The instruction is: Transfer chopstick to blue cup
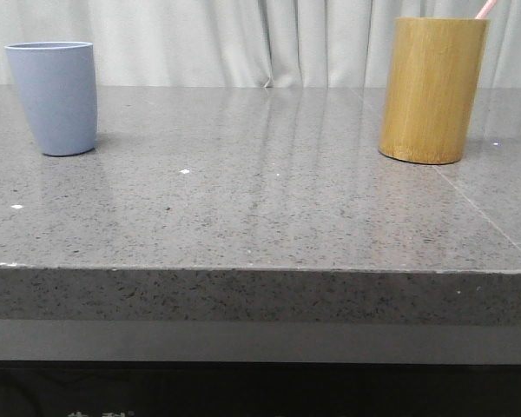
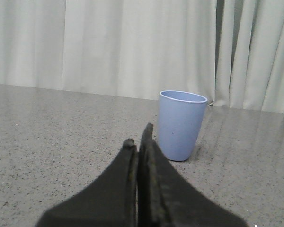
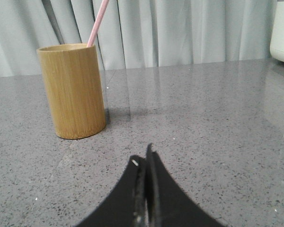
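The blue cup [image 1: 54, 95] stands upright at the far left of the grey table; it also shows in the left wrist view [image 2: 181, 124]. A pale pink chopstick [image 1: 487, 8] pokes out of the yellow-brown bamboo holder [image 1: 431, 89] at the far right; in the right wrist view the chopstick [image 3: 98, 22] leans out of the holder [image 3: 74, 90]. My left gripper [image 2: 139, 138] is shut and empty, short of the cup. My right gripper [image 3: 143, 157] is shut and empty, short of the holder. Neither gripper shows in the front view.
The grey speckled stone table [image 1: 260, 191] has its front edge near the camera. Pale curtains [image 1: 243, 39] hang behind it. A white object [image 3: 281, 30] sits at the table's edge in the right wrist view.
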Available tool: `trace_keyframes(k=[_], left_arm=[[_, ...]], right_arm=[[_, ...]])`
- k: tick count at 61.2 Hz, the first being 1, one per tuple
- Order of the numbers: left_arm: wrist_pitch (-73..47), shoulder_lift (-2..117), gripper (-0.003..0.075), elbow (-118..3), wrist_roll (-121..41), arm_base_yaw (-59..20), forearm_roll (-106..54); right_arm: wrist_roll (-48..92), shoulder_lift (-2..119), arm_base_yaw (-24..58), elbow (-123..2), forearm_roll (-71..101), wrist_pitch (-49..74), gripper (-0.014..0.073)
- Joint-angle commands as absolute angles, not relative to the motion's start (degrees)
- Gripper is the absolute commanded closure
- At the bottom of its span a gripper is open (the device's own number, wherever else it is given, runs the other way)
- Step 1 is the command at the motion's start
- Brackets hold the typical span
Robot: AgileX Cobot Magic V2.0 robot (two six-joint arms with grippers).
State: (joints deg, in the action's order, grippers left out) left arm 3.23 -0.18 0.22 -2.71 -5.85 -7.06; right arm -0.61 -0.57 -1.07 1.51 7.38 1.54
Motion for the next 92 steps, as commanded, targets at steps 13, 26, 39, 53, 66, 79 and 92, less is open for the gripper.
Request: trace_keyframes(k=[13,26,39,53,66,79,92], left_arm=[[0.4,-0.1,0.0739,-11.7,-2.3,-5.7,-7.9],[-15.2,9.2,0.0739,-29.6,-2.3,-5.7,-7.9],[-27.3,21.9,0.0739,-43.4,-2.4,-5.7,-7.9],[-27.6,29.5,0.0739,-46.0,-2.4,-5.7,-8.8],[-28.1,34.1,0.0739,-46.0,-2.4,-5.7,-9.0],[-29.2,37.7,0.0713,-46.0,-2.4,-5.7,-8.1],[-29.5,40.9,0.0277,-46.0,-2.5,-5.7,-7.3]], right_arm=[[0.0,-1.3,-1.3,-12.0,6.7,10.5,0.066],[2.2,4.3,-1.3,-27.5,6.5,22.6,0.066],[3.8,15.7,-1.3,-40.1,6.5,32.9,0.066],[3.8,25.3,-1.3,-43.6,6.5,38.2,0.066],[3.7,29.7,-1.3,-43.6,7.0,38.5,0.066],[3.8,33.0,-1.3,-43.6,7.0,40.3,0.0526],[4.4,33.7,-1.2,-43.6,7.0,40.5,0.0028]])
